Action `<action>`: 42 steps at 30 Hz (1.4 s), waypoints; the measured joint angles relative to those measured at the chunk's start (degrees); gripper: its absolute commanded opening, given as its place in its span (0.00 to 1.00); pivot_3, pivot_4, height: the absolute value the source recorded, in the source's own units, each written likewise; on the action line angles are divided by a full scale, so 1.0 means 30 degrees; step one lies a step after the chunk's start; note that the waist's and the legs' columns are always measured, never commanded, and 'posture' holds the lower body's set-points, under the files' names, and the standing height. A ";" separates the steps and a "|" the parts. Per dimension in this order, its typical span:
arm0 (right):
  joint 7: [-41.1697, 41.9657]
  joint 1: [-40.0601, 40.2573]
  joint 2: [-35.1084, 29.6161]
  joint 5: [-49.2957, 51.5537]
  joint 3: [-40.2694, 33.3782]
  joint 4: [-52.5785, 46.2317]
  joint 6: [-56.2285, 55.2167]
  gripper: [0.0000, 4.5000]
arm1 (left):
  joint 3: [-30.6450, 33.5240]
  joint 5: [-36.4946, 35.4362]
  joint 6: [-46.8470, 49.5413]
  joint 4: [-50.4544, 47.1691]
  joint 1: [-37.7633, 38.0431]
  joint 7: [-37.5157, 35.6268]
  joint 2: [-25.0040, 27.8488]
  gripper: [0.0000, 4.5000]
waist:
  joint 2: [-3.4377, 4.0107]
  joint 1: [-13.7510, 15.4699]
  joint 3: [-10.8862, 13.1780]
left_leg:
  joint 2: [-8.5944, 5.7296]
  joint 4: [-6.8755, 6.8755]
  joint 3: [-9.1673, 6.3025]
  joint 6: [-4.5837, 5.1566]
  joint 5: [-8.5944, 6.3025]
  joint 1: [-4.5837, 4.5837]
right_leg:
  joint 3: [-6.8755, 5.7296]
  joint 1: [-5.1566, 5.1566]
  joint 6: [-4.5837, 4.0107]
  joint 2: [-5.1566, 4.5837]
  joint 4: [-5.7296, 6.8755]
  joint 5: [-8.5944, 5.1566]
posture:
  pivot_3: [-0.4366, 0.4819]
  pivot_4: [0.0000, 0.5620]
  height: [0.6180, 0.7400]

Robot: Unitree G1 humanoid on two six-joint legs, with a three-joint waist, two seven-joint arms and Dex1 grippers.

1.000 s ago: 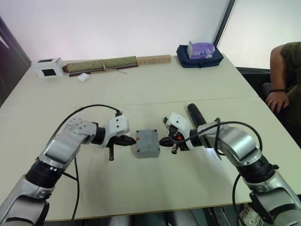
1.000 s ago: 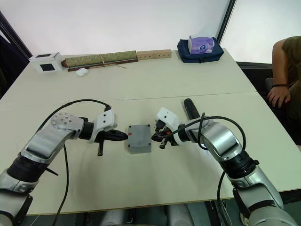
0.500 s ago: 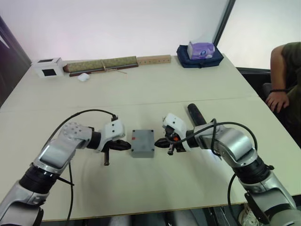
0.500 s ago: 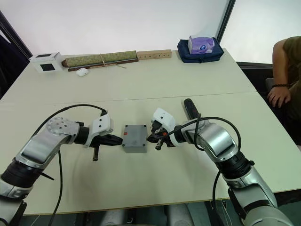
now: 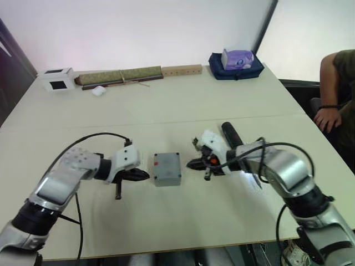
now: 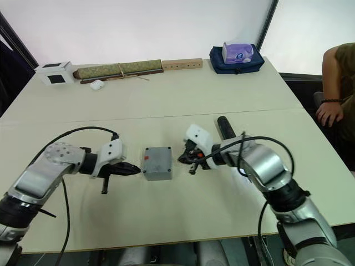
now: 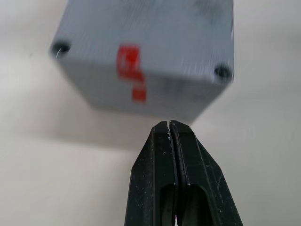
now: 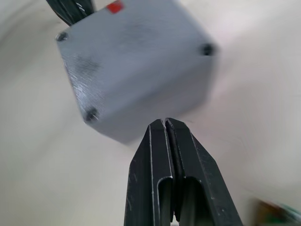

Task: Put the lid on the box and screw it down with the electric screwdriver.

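- Left gripper [image 5: 145, 175]: fingers pressed together, empty, pointing at the lid [image 5: 167, 164] sitting on the box [image 5: 167, 176] just ahead.
- Right gripper [image 5: 190, 164]: also pinched closed, empty, facing box's opposite side.
- Electric screwdriver [image 5: 229, 133] lying behind my right wrist.

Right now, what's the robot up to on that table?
The grey box sits on the table with its lid on, between the robot's two arms. The left hand and the right hand are both shut and empty, one at each side of the box and just clear of it. The electric screwdriver lies on the table behind the right arm, not picked up.
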 measured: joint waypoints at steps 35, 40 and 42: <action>-0.3261 0.3855 0.0969 -0.1087 -0.2042 0.1073 -0.2176 0.81 | 0.1224 -0.3202 0.2595 -0.2934 -0.1897 0.1347 -0.0332 0.00 | -0.0004 -0.0004 -0.0002 | -0.0003 0.0003 0.0001 -0.0001 0.0000 0.0005 | 0.0011 0.0006 0.0001 0.0013 0.0004 0.0001 | 0.48 0.27 1.00; -0.3262 0.3856 0.0969 -0.1100 -0.2042 0.1076 -0.2177 0.49 | 0.1212 -0.3202 0.2813 -0.2968 -0.1944 0.1496 -0.0328 0.00 | -0.0004 -0.0009 -0.0002 | -0.0003 0.0003 0.0001 -0.0001 0.0000 0.0005 | 0.0010 0.0006 0.0001 0.0014 0.0004 0.0001 | 0.48 0.27 1.00; -0.3263 0.3855 0.0971 -0.1115 -0.2039 0.1136 -0.2180 0.32 | 0.1212 -0.3203 0.2906 -0.3021 -0.1944 0.1566 -0.0329 0.00 | -0.0004 -0.0008 -0.0002 | -0.0003 0.0003 0.0001 -0.0001 0.0000 0.0005 | 0.0011 0.0007 0.0001 0.0013 0.0005 0.0001 | 0.48 0.27 1.00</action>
